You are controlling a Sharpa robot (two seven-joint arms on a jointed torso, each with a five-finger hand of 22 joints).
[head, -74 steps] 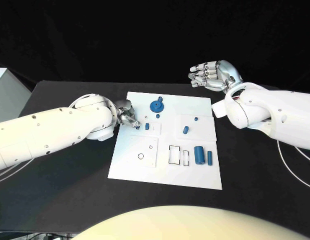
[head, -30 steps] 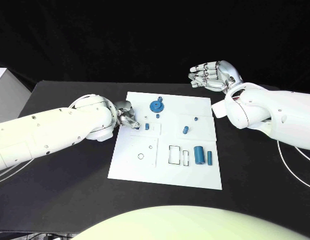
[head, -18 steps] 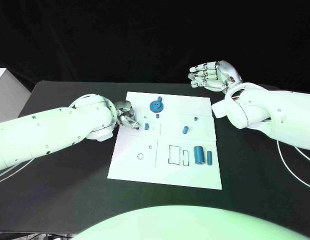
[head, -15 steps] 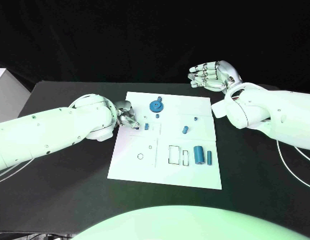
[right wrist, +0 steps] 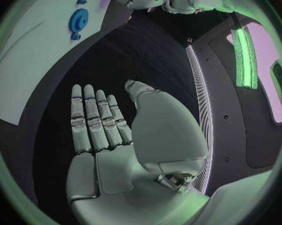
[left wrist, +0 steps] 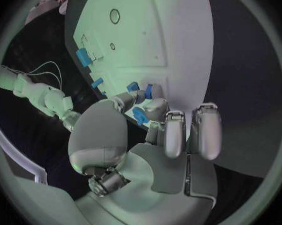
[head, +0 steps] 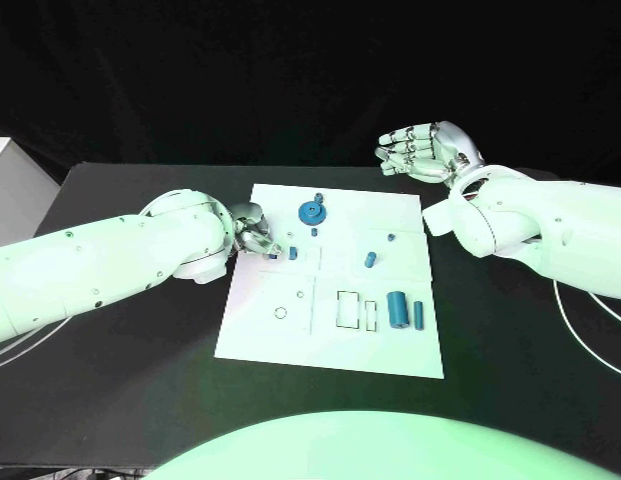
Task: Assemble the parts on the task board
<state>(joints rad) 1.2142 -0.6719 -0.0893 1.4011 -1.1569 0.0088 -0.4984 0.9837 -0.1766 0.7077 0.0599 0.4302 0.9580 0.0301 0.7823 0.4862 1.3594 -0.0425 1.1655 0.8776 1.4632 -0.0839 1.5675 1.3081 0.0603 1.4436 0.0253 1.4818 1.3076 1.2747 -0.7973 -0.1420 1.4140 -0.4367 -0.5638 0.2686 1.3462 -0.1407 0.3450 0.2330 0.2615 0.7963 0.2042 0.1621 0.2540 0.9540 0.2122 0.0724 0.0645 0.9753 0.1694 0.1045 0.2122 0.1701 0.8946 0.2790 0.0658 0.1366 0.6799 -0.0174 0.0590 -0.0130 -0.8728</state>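
Several blue parts [head: 397, 308] lie loose on the board [head: 333, 340], nearer the robot than either hand, so assembly looks barely begun. Left hand [head: 257, 238] sits at the board's left edge, fingertips pinching a small blue part [left wrist: 140, 116] just above the plate; next it likely needs lowering squarely into its slot. Farther off, beyond the gear [head: 312, 211], the right hand [head: 420, 150] hangs released over the desk [head: 137, 400], fingers apart.
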